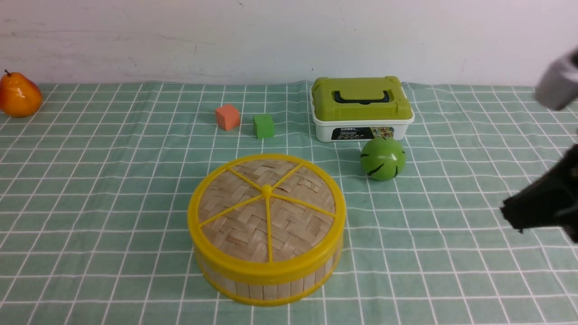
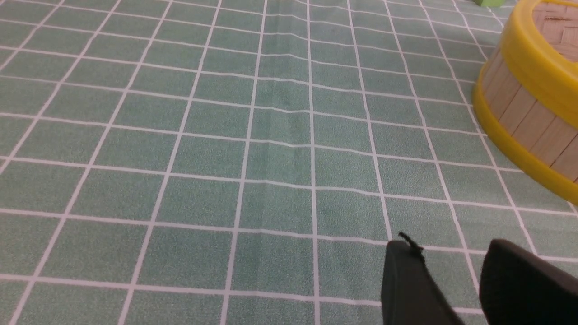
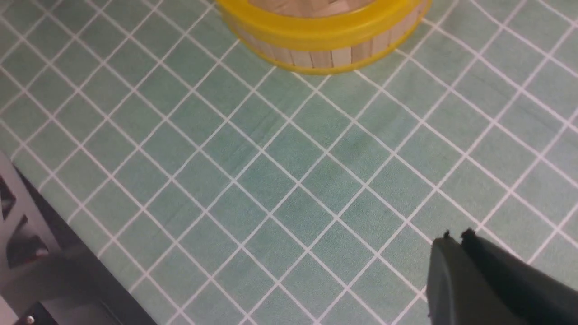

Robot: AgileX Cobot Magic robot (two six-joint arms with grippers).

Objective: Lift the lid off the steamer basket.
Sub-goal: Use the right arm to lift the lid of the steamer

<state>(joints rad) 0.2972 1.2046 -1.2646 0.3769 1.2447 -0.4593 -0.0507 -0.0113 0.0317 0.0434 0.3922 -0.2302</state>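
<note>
The lid [image 1: 266,207], woven tan bamboo with a yellow rim, spokes and knob, sits closed on the steamer basket [image 1: 266,289] at the table's front centre. My right gripper [image 1: 510,212] hovers well to the basket's right; in the right wrist view its fingers [image 3: 456,237] are pressed together, empty, with the basket [image 3: 325,56] far ahead. My left gripper [image 2: 451,246] is open and empty over bare cloth; the basket wall [image 2: 524,117] and lid rim [image 2: 528,58] lie off to its side. The left arm does not show in the front view.
A white box with a green lid [image 1: 361,108] stands behind the basket, with a green ball [image 1: 383,159] in front of it. An orange cube [image 1: 227,117] and a green cube [image 1: 263,126] sit at the back centre. An orange pear [image 1: 18,95] is far back left.
</note>
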